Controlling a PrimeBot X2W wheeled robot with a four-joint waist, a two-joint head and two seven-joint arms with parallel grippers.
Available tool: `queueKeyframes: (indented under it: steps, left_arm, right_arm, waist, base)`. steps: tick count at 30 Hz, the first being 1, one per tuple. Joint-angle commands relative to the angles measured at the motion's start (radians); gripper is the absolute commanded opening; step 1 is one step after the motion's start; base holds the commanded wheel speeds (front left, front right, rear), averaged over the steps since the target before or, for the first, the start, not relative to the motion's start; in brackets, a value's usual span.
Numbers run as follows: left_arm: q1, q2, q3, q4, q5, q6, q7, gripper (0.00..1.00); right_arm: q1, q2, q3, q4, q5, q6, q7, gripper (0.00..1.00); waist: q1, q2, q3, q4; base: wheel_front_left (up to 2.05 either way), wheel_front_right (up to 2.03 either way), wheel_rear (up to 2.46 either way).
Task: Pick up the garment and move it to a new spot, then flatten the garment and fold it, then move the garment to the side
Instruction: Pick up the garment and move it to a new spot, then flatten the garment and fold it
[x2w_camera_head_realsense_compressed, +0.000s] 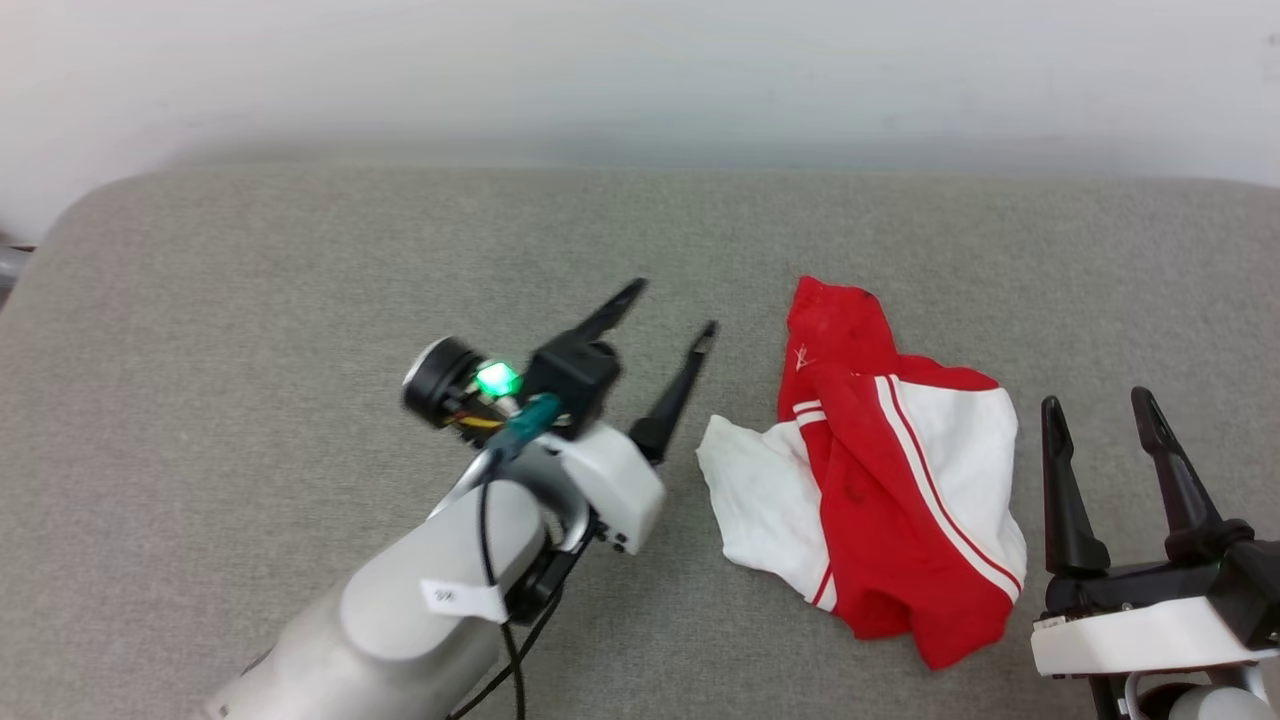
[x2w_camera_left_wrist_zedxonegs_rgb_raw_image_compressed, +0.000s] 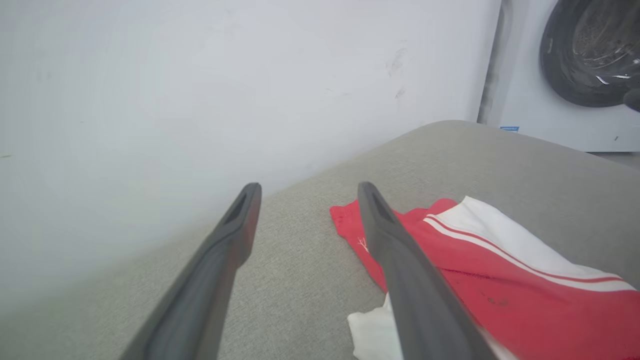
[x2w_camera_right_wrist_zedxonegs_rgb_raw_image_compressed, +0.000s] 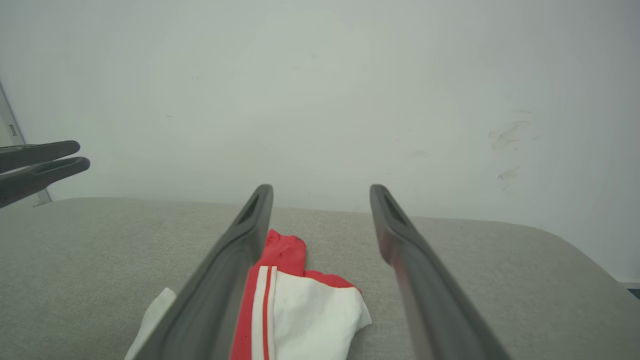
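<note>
The garment (x2w_camera_head_realsense_compressed: 880, 480) is mostly bright red. There's a plain white patch at its 9 o'clock edge and a bigger white panel around 3 o'clock, split from the red by thin white-and-red stripes. The red has a few dark smudges and a tiny white mark up near 12 o'clock.

The desk (x2w_camera_head_realsense_compressed: 250, 330) is covered in light grey-beige woven fabric, no pattern. The wall (x2w_camera_head_realsense_compressed: 640, 70) is off-white with faint grey scuffs.

The left hand (x2w_camera_head_realsense_compressed: 672, 307) and right hand (x2w_camera_head_realsense_compressed: 1097, 400) both have charcoal-black fingers on white housings. The left one's wrist has a glowing green light (x2w_camera_head_realsense_compressed: 497, 379) and a teal plug (x2w_camera_head_realsense_compressed: 530, 420), and its forearm (x2w_camera_head_realsense_compressed: 400, 620) is pale grey.

The left wrist view also catches a white washing machine (x2w_camera_left_wrist_zedxonegs_rgb_raw_image_compressed: 550, 115) with a dark door (x2w_camera_left_wrist_zedxonegs_rgb_raw_image_compressed: 592, 50).
</note>
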Motion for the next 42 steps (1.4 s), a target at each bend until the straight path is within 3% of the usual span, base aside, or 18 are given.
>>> queueKeyframes:
  steps: [1, 9, 15, 24, 42]
  left_arm:
    - [0.054, 0.021, 0.048, -0.022, -0.005, 0.040, -0.011, 1.00]
    - [0.305, 0.083, 0.322, -0.192, 0.088, 0.173, -0.014, 1.00]
    - [0.482, 0.069, 0.509, -0.278, 0.161, 0.197, -0.014, 1.00]
    - [0.705, -0.018, 0.723, -0.355, 0.301, 0.117, -0.014, 1.00]
    - [0.810, -0.148, 0.893, -0.322, 0.451, -0.041, -0.014, 1.00]
  right_arm:
    - [0.015, 0.002, 0.000, 0.004, -0.004, -0.001, -0.002, 1.00]
    - [0.032, 0.002, -0.001, 0.017, -0.002, -0.001, -0.002, 1.00]
    - [0.043, 0.002, 0.008, 0.023, -0.002, -0.001, -0.002, 1.00]
    - [0.065, 0.002, -0.001, 0.045, 0.006, -0.001, -0.002, 1.00]
    - [0.109, 0.002, -0.011, 0.090, 0.039, -0.001, -0.002, 1.00]
  waist:
    - [0.0001, 0.0000, -0.021, 0.021]
    - [0.0001, 0.0000, -0.049, 0.036]
    - [0.0001, 0.0000, -0.067, 0.033]
    - [0.0001, 0.0000, -0.091, 0.033]
    - [0.0001, 0.0000, -0.118, 0.021]
  base:
    - [0.00, 0.00, 0.00]
    - [0.00, 0.00, 0.00]
    - [0.00, 0.00, 0.00]
    - [0.00, 0.00, 0.00]
    - [0.00, 0.00, 0.00]
